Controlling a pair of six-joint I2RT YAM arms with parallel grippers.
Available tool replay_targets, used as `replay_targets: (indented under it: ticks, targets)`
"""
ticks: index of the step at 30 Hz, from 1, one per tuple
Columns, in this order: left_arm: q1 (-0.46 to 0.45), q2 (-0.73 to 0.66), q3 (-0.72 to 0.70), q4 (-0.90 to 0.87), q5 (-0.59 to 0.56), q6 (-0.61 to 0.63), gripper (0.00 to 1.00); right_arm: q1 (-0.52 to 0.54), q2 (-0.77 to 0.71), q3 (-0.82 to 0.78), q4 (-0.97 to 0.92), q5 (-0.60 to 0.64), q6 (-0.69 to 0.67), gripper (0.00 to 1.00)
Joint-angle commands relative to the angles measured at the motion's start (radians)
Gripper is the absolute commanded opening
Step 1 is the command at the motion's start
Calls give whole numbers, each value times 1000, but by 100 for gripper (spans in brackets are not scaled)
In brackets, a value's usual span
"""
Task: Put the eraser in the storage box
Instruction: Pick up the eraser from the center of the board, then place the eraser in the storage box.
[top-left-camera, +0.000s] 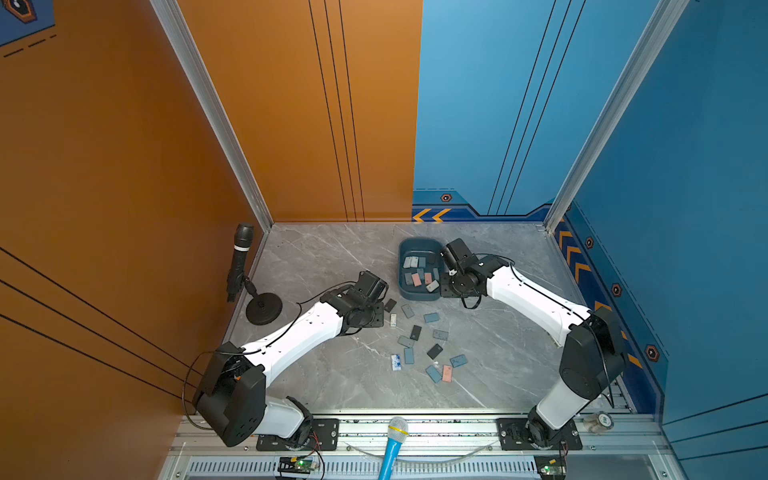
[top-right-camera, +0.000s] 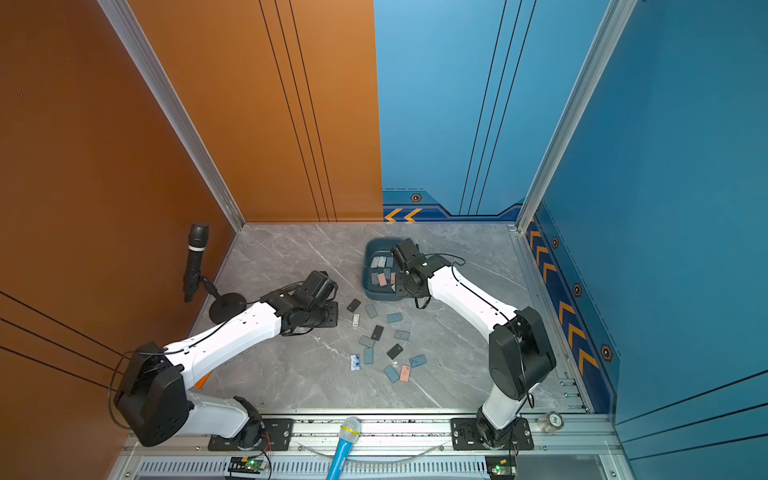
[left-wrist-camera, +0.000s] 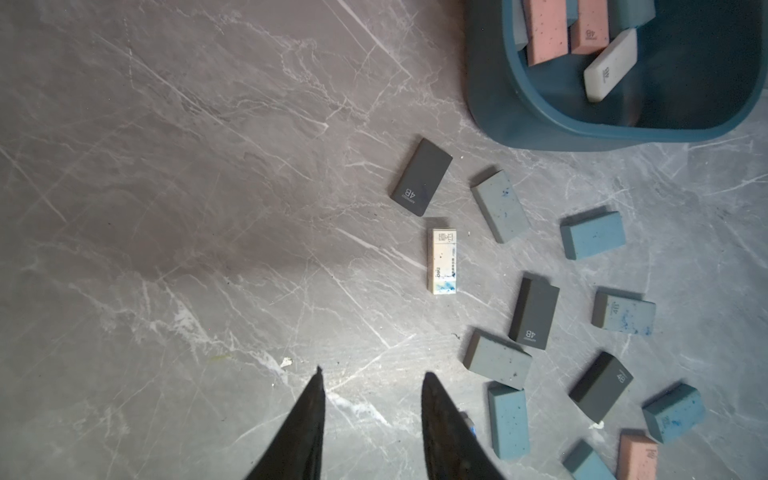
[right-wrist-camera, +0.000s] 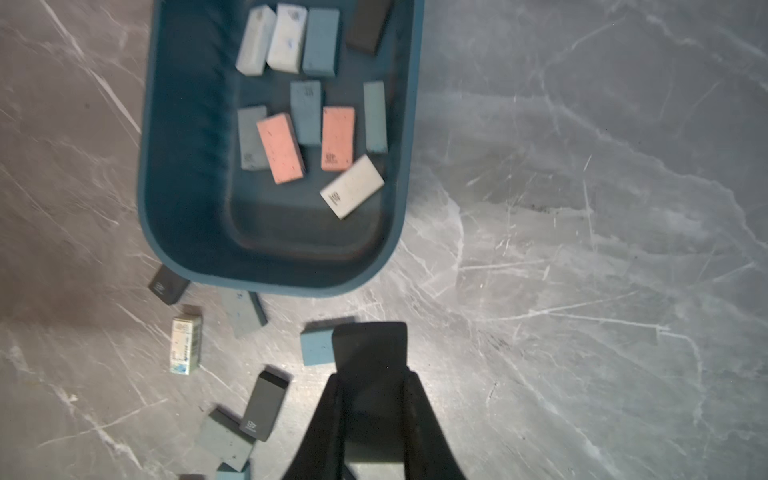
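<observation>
left claw (left-wrist-camera: 373, 374): spread, empty, above counter (left-wrist-camera: 166, 208) | right claw (right-wrist-camera: 370, 380): pinched black eraser (right-wrist-camera: 369, 345), just beside box (right-wrist-camera: 187, 187) | loose erasers (left-wrist-camera: 500, 205) lay on counter between arms

The left fingers (left-wrist-camera: 309, 428) stand parted, the right fingers (right-wrist-camera: 424, 428) clamped.

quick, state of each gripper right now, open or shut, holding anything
left gripper: open, nothing between the fingers.
right gripper: shut on a black eraser.

Storage box (top-right-camera: 376, 294) holding erasers (top-right-camera: 382, 279), loose erasers (top-right-camera: 368, 356) scattered on table (top-right-camera: 291, 374)
</observation>
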Motion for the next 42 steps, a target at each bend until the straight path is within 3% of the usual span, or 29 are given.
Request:
replay_targets:
  ticks: [1, 18, 37, 42]
  targets:
    - [4, -39, -15, 8, 25, -27, 40, -16, 53, 78, -44, -21, -43, 11]
    - [-20, -87, -59, 6, 21, -95, 40, -37, 450, 497, -62, -183, -72, 11]
    - [-30, -47, -56, 7, 8, -93, 40, -40, 702, 722, -95, -243, -62, 13]
    - [-23, -24, -47, 7, 14, -88, 40, -44, 727, 766, -123, -248, -57, 27]
